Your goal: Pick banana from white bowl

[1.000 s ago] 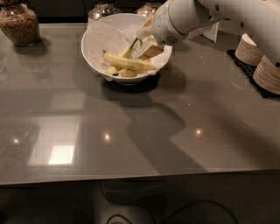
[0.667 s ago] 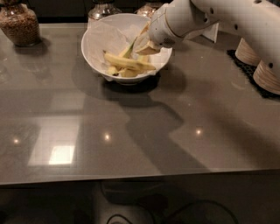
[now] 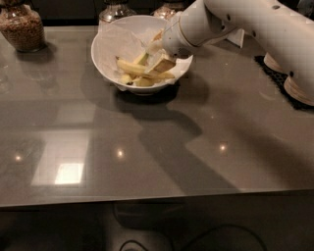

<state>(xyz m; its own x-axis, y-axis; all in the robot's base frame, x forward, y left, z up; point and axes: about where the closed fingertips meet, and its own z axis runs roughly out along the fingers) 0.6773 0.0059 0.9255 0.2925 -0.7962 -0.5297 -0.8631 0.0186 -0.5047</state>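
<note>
A white bowl (image 3: 105, 46) sits in the upper middle of the frame on a glossy grey desk (image 3: 157, 147), lined with crinkled white paper. The banana (image 3: 132, 67) lies inside it, low in the bowl, running from left of centre across toward the right rim. It is slim, pale yellow and gently curved. Short yellow chunks (image 3: 142, 82) lie just below it, against the near wall.

The white arm (image 3: 255, 24) comes in from the upper right corner and slopes down to the bowl. The pincer (image 3: 157, 58) is inside the bowl at its right side, just above the banana's right half and very close to it. It is partly open; whether it touches the fruit cannot be told, as its tip is mixed up with the fruit and the paper.

A jar (image 3: 20, 27) of brown grains stands in the upper left corner. Two glass jars (image 3: 114, 10) stand behind the bowl at the top edge. At the right edge, stacked beige discs (image 3: 299, 90) rest on a black mat (image 3: 271, 71), partly hidden by the arm. Bright lamp reflections show on the desk in the lower left.
</note>
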